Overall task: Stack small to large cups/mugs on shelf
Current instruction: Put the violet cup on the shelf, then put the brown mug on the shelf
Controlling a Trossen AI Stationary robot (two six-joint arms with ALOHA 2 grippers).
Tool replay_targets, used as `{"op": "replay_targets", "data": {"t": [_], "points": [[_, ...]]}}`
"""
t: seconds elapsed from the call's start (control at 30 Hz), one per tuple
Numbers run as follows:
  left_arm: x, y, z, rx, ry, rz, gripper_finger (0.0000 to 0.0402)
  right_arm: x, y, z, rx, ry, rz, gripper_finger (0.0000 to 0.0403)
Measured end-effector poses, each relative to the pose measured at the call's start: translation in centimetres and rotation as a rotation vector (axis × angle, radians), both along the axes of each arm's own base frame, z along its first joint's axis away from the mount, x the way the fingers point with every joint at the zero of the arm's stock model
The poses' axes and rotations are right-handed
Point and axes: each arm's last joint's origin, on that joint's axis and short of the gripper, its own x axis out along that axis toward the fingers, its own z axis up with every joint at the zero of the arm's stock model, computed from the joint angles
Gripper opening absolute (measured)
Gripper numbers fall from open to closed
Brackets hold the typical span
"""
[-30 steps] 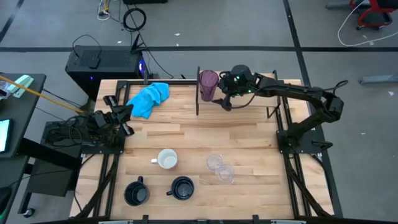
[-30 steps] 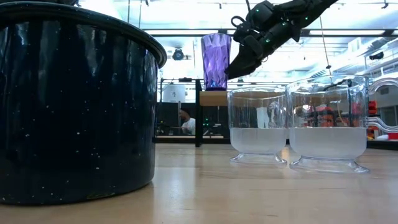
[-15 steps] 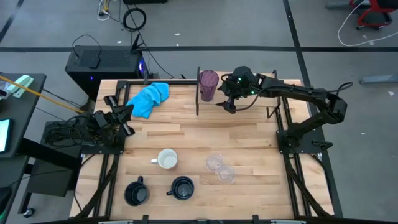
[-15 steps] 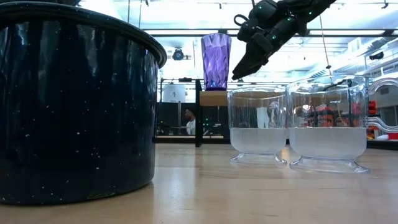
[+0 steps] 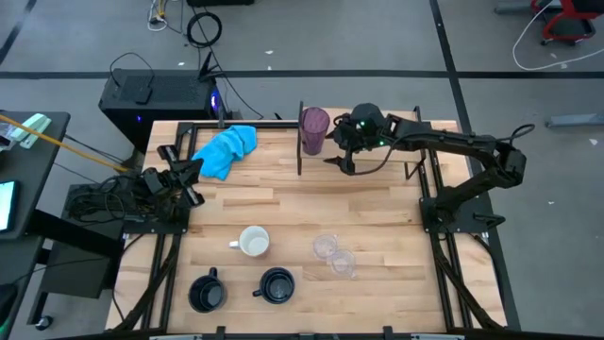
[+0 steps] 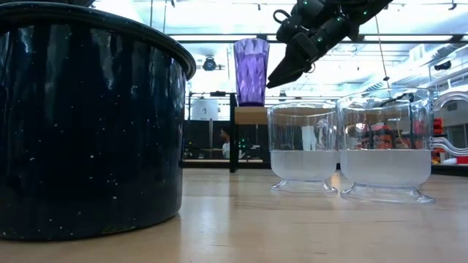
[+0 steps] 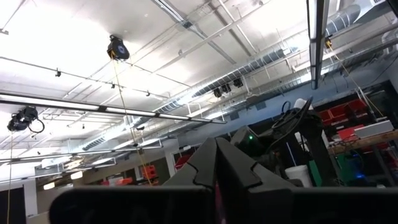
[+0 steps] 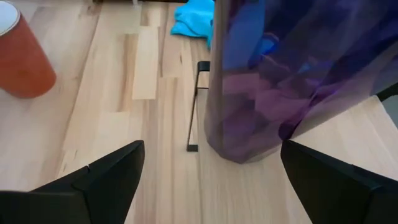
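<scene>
Right claw [image 5: 340, 161], spread wide just beside the tall translucent purple tumbler [image 5: 314, 129] on the light wooden shelf [image 8: 298, 180], should back away level to avoid tipping it.

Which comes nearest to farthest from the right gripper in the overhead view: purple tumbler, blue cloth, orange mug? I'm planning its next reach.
1. Purple tumbler, right beside the right gripper, on the shelf.
2. Blue cloth, at the table's far left.
3. Orange mug, nearer the front.
</scene>
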Motion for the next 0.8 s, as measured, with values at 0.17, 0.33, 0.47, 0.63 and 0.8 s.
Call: {"op": "replay_targets", "data": {"t": [0.17, 0.33, 0.47, 0.63, 0.8], "points": [[0.0, 0.0, 0.0, -0.001, 0.000, -0.001, 0.0020, 0.0, 0.0, 0.0, 0.004, 0.006, -0.017, 0.0384], [0.0, 0.0, 0.0, -0.015, -0.007, -0.012, 0.0023, -0.4, 0.1, -0.4, 0.042, 0.051, -0.029, 0.0384], [0.0, 0.0, -0.1, -0.051, -0.012, -0.018, 0.0016, -1.1, 0.6, -0.1, 0.129, 0.062, -0.055, 0.0384], [-0.1, 0.4, 0.5, -0.155, 0.050, 0.075, 0.0008, -0.6, 2.6, 0.4, 0.238, 0.031, -0.004, 0.0377], [-0.2, 0.5, 2.1, -0.240, 0.171, 0.059, 0.0021, 0.8, 5.7, 0.3, 0.262, 0.030, 0.089, 0.0368]]}}
